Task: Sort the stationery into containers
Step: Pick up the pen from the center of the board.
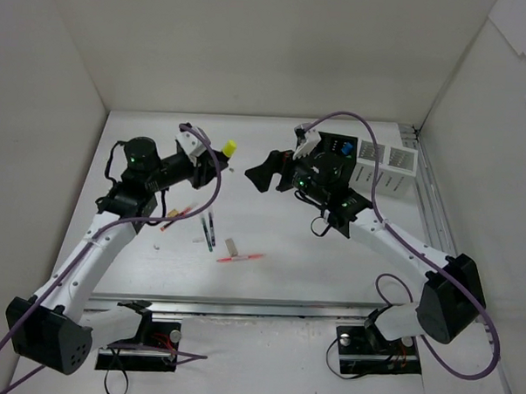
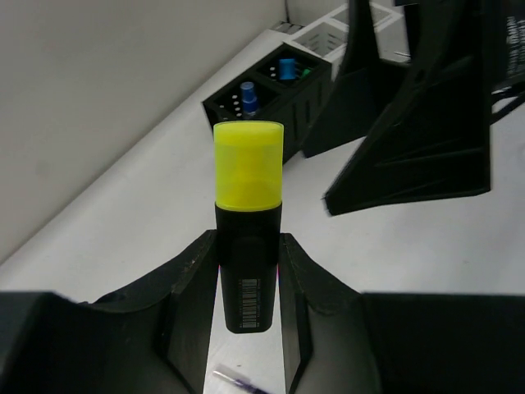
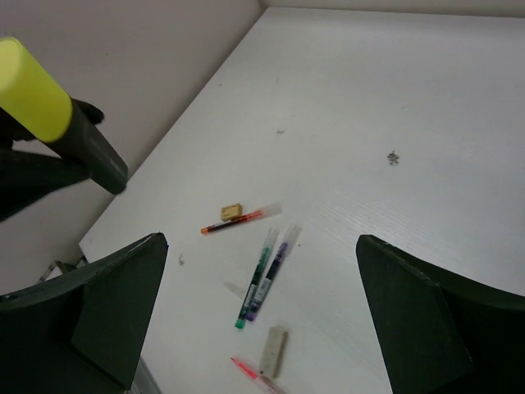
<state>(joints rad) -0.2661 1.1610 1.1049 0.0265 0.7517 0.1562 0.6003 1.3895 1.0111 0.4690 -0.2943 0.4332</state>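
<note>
Left jaws — clamped on yellow highlighter point(image 2: 247, 222) | right jaws — spread wide, facing dark pens point(image 3: 264, 275)

right pincer point(image 1: 262, 172) before black box point(image 2: 226, 112), open tabletop point(image 2: 139, 217) alongside

Likely a lab: white panels point(image 1: 252, 48) enclosing table point(image 1: 279, 228).

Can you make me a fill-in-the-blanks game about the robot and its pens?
1. The left tool is shut on a black highlighter with a ____ top.
2. The right tool is wide ____ and holds nothing.
3. The bottle in the black box has a ____ cap.
Missing words: yellow; open; blue.
</note>
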